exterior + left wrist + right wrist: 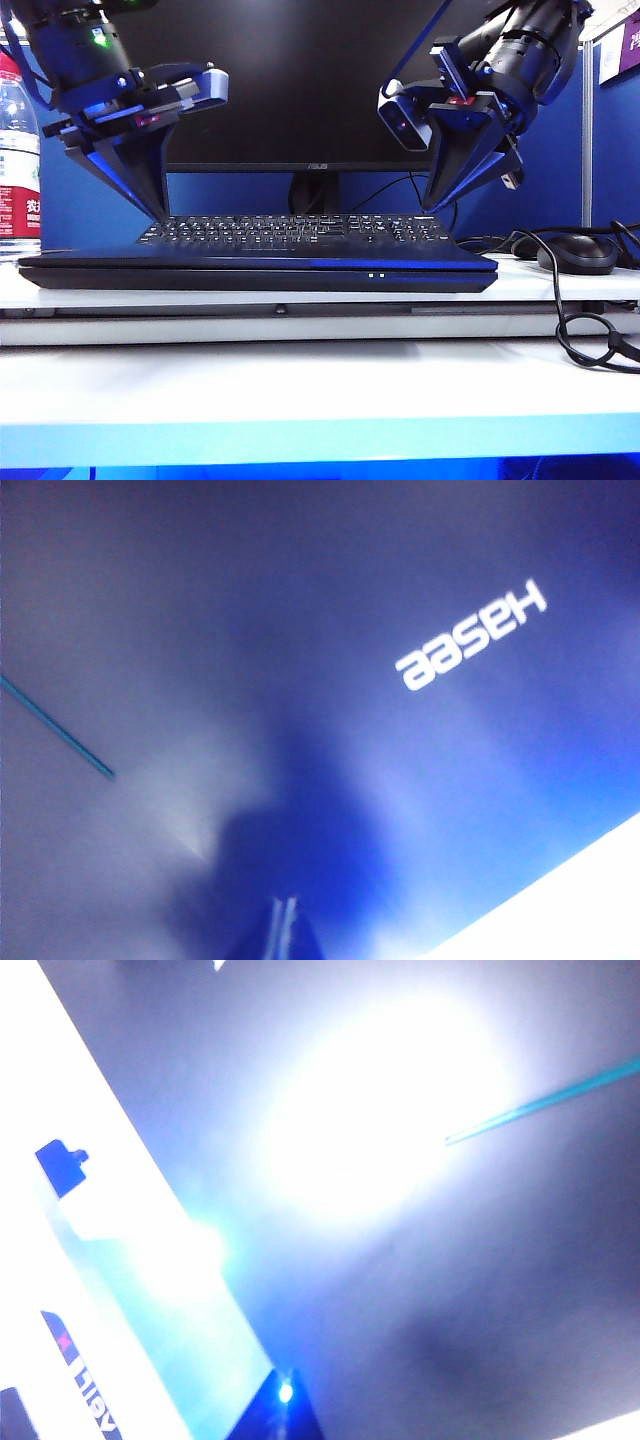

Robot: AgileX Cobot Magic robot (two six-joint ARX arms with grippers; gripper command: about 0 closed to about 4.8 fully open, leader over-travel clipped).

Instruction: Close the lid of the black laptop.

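Note:
The black laptop (250,280) lies flat on the white table, its lid (250,261) folded down onto the base; two small lights (375,274) glow on the front edge. Both wrist views look onto the lid's glossy outer face (300,630) (500,1280), and the left one shows the white "Hasee" logo (470,637). My left gripper (163,215) (287,915) is shut, its tip pointing down at the lid's left part. My right gripper (430,207) (285,1395) is shut too, its tip over the right part, near the lid's edge.
A separate black keyboard (290,230) lies right behind the laptop, below the large ASUS monitor (300,80). A water bottle (15,150) stands at the far left. A black mouse (578,252) and looping cables (575,335) lie at the right.

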